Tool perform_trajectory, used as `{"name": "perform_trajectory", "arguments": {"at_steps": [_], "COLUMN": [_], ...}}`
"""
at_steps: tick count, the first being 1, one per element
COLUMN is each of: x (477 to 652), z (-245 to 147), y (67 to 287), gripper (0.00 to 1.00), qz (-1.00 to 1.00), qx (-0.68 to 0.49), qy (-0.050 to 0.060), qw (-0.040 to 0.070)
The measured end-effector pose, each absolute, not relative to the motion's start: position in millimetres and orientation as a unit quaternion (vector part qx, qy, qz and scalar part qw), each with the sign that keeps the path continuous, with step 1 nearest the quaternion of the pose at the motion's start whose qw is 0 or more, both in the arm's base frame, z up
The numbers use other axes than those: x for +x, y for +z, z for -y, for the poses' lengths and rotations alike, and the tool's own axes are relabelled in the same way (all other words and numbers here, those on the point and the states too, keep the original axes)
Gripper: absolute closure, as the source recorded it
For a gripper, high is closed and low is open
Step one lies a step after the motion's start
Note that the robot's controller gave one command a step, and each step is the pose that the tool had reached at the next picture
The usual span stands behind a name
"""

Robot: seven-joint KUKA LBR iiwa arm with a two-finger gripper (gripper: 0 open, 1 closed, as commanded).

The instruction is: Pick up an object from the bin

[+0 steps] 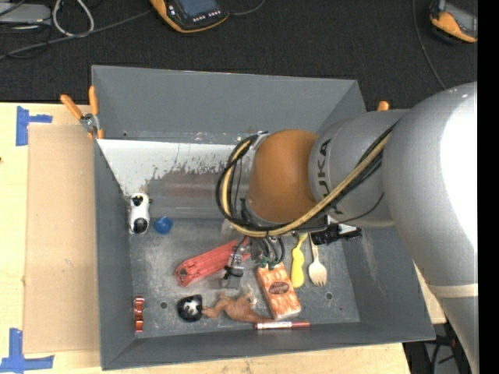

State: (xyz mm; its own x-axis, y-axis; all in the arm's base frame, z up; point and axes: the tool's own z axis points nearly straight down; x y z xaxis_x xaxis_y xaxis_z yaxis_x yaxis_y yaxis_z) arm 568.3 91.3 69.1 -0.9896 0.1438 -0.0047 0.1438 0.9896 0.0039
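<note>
My gripper (253, 255) reaches down into the middle of the bin, mostly hidden under the arm's orange dome. Its tip is just over the right end of a red hand tool (204, 263) that lies slanted on the bin floor. Right below the gripper lies an orange snack packet (279, 291). A yellow plastic spoon (299, 263) and a cream plastic fork (317, 270) lie side by side to its right. A brown rubbery figure (234, 308) lies to the left of the packet.
A black round thing (189, 308) sits left of the brown figure, and a red pen (281, 326) lies along the front wall. A white-and-black toy (139, 213) and a blue cap (162, 225) are at the left. A small red piece (139, 314) sits in the front left corner.
</note>
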Motion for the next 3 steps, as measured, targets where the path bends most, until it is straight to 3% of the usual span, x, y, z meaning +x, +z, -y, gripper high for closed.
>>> {"name": "perform_trajectory", "arguments": {"at_steps": [1, 2, 3], "x": [565.7, 567.3, 567.3], "z": [-82.4, -92.2, -92.1], "y": [67.4, 68.4, 68.4], "gripper": [0.0, 1.0, 1.0], "qz": [-1.0, -0.997, -0.997], "qx": [0.006, 0.08, 0.08], "qy": [0.002, 0.003, 0.003], "qw": [0.002, 0.002, 0.002]}}
